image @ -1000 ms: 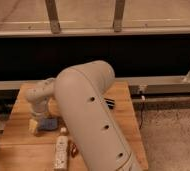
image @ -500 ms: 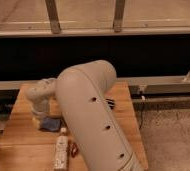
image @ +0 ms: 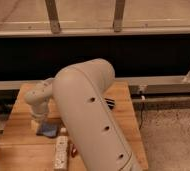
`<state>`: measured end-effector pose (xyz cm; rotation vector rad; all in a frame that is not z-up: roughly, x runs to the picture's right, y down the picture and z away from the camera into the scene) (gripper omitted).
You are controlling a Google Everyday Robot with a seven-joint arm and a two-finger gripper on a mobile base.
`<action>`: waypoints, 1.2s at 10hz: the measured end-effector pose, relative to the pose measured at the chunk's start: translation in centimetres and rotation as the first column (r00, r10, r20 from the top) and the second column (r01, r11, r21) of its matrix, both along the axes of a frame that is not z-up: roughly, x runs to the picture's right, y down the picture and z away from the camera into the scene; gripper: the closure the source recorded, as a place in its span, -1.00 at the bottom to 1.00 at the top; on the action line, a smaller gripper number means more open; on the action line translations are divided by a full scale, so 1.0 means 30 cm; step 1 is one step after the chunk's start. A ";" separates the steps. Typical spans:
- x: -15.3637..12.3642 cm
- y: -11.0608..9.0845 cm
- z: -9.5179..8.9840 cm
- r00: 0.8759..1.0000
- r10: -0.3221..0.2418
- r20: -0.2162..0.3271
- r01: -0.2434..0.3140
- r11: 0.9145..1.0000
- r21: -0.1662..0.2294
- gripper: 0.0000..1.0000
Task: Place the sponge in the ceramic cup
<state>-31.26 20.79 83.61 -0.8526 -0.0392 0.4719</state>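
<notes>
The blue sponge (image: 49,130) lies flat on the wooden table (image: 23,145) near its left side. My gripper (image: 37,125) hangs from the pale wrist (image: 38,100) and reaches down to the table right at the sponge's left edge. The thick upper arm (image: 88,115) fills the middle of the view and hides much of the table behind it. The ceramic cup is out of view.
A white bottle (image: 61,152) lies in front of the sponge, with a red object (image: 73,149) next to it against the arm. A dark item (image: 109,103) shows right of the arm. A dark wall and metal rail run behind the table; speckled floor lies to the right.
The arm and gripper have barely moved. The sponge stays on the table at the gripper's tip.
</notes>
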 end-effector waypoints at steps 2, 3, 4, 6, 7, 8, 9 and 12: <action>0.001 -0.023 -0.007 1.000 0.002 0.001 -0.002 1.000 0.022 1.00; 0.005 -0.052 -0.016 1.000 0.005 -0.001 -0.005 0.999 0.046 1.00; 0.015 -0.106 -0.037 1.000 0.012 -0.004 -0.012 0.997 0.081 1.00; 0.036 -0.242 -0.108 0.999 0.034 0.003 -0.034 0.988 0.150 1.00; 0.055 -0.338 -0.150 0.998 0.059 0.013 -0.061 0.980 0.192 1.00; 0.071 -0.417 -0.177 0.996 0.079 0.033 -0.084 0.971 0.225 1.00; 0.095 -0.503 -0.191 0.993 0.102 0.060 -0.114 0.958 0.263 1.00; 0.171 -0.705 -0.199 0.968 0.186 0.170 -0.236 0.907 0.348 1.00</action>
